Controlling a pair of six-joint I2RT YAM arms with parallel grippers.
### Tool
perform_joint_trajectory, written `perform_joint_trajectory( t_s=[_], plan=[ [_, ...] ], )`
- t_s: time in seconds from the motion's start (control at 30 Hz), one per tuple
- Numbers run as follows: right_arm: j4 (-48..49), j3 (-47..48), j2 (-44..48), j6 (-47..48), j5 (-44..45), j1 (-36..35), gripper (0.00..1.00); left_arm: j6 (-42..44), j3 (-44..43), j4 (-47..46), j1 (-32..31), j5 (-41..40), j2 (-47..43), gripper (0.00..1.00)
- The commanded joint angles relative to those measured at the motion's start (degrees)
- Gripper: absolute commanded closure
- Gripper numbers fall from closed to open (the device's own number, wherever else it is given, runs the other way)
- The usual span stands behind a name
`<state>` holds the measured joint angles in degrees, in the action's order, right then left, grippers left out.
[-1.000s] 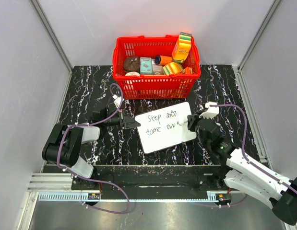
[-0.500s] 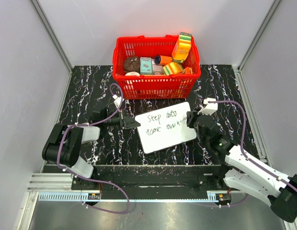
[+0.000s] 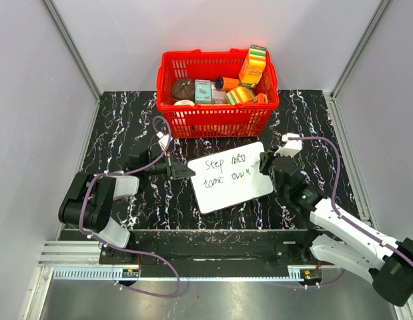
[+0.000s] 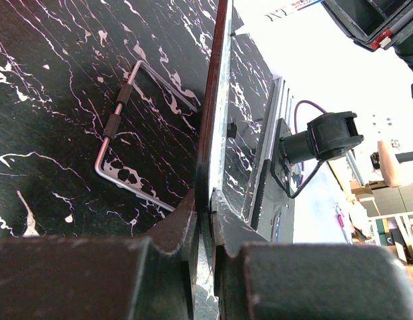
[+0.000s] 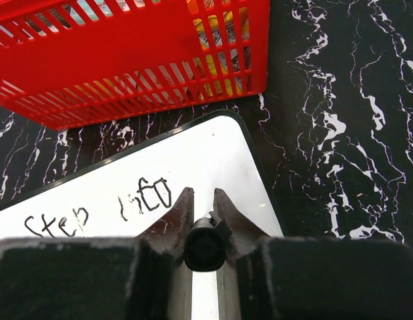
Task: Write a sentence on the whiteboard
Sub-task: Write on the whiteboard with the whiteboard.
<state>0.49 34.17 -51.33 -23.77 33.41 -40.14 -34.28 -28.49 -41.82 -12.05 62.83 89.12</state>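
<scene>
on the black marbled table (image 3: 119, 127), the board (image 3: 233, 193) stands propped at a slant and turned a little, its far right corner highest in the top view. the sentence (image 3: 226, 172) runs in two lines of thin black hand: "step into" above and a rougher second line that starts "tomo". at the board's left edge the left gripper (image 3: 184, 171) lies low and level, its fingers (image 4: 186, 227) pinched tight on the thin edge, which the left wrist view shows edge on. a bent wire (image 4: 123, 130) with two dark sleeves shows just beside that edge there; what it belongs to i cannot tell. at the right edge the right gripper (image 3: 265, 167) hangs over the board, clamped on a black marker (image 5: 205, 245) that sits between its fingers (image 5: 173, 220). the marker's tip is hidden, so whether it touches the board i cannot tell. just behind the board's far edge stands a red basket (image 3: 217, 120), near the far corner but apart from it in the right wrist view. it holds a yellow and green box (image 3: 253, 63) standing above the rim, a teal box (image 3: 203, 91), an orange can (image 3: 227, 83) and a brown lump (image 3: 183, 88). purple cables (image 3: 329, 167) loop above both arms. grey walls (image 3: 33, 100) close the table on three sides.
</scene>
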Motion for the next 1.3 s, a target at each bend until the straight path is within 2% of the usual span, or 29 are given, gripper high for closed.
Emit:
perform_joint_trajectory(
  t_s=[0.0,0.83,1.27],
  plan=[
    [2.6,2.0,-0.5,0.2,-0.4,0.8,1.0,5.3,-0.5,0.8,-1.1,-1.2,1.1,1.0],
    [-2.8,-3.4,3.9,-3.5,-3.6,0.9,1.0,5.3,-0.4,0.9,-1.1,-1.3,1.1,1.0],
    [-3.1,-2.3,3.9,-3.3,-0.2,0.9,1.0,5.2,-0.5,0.9,-1.0,-1.3,1.1,1.0]
  ],
)
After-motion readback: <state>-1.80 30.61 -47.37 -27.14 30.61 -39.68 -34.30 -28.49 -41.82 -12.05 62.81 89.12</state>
